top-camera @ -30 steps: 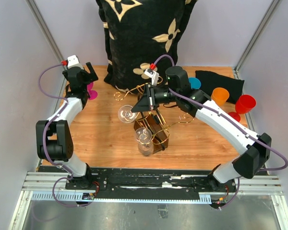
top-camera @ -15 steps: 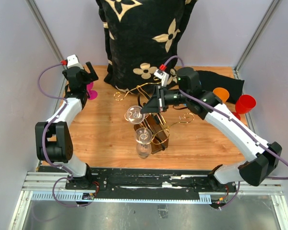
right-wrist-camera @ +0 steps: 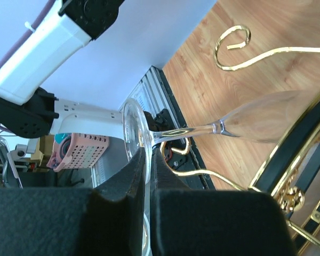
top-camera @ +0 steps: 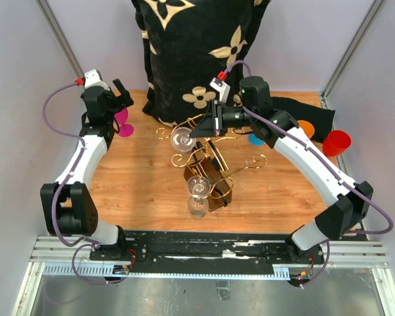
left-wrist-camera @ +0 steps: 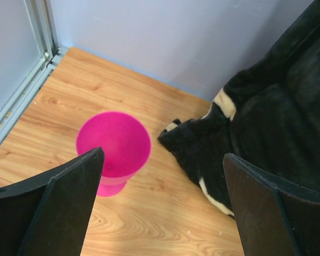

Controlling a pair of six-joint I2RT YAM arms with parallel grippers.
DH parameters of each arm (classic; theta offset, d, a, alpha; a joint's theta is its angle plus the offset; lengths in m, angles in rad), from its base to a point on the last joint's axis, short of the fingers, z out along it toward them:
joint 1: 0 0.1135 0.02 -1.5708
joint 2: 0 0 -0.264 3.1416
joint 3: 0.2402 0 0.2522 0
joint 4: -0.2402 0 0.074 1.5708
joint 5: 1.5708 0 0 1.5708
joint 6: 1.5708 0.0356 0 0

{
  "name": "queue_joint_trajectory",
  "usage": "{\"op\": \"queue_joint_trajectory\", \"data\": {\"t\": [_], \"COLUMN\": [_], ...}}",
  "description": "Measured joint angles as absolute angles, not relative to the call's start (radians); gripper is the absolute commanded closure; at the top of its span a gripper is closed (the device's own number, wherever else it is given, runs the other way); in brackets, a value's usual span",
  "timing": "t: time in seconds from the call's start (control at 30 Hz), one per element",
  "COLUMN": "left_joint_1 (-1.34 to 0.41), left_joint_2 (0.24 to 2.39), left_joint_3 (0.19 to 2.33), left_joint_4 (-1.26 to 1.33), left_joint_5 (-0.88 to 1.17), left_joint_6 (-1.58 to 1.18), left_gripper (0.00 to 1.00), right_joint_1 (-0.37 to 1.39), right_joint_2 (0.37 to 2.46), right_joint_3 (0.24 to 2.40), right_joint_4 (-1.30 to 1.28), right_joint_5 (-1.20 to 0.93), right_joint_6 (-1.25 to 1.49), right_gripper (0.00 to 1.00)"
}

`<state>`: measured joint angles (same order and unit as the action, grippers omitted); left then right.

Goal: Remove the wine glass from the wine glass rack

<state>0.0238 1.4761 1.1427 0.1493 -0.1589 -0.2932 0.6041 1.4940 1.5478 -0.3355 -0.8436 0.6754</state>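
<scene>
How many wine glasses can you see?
2. One wine glass is pinched by its foot in the right end effector, at the far-left side of the wine glass rack. The second wine glass hangs at the rack's near side. Others may be hidden.

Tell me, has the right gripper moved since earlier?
Yes. The right gripper, holding the wine glass, moved toward the black pillow, away from the wine glass rack.

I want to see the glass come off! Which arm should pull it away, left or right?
Right. The right gripper is shut on the foot of the wine glass, right at the wine glass rack. The left gripper hangs open over a pink cup, far away.
</scene>
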Motion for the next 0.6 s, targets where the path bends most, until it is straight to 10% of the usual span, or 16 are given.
{"op": "queue_joint_trajectory", "data": {"t": [0.6], "left_joint_1": [0.04], "left_joint_2": [1.365], "left_joint_3": [1.267], "left_joint_4": [-0.26], "left_joint_5": [-0.059], "left_joint_6": [-0.48], "left_gripper": [0.0], "right_joint_1": [0.842], "right_joint_2": [1.599], "right_joint_3": [1.945], "right_joint_4": [-0.614], "right_joint_5": [-0.843], "right_joint_6": [0.369], "right_gripper": [0.99]}}
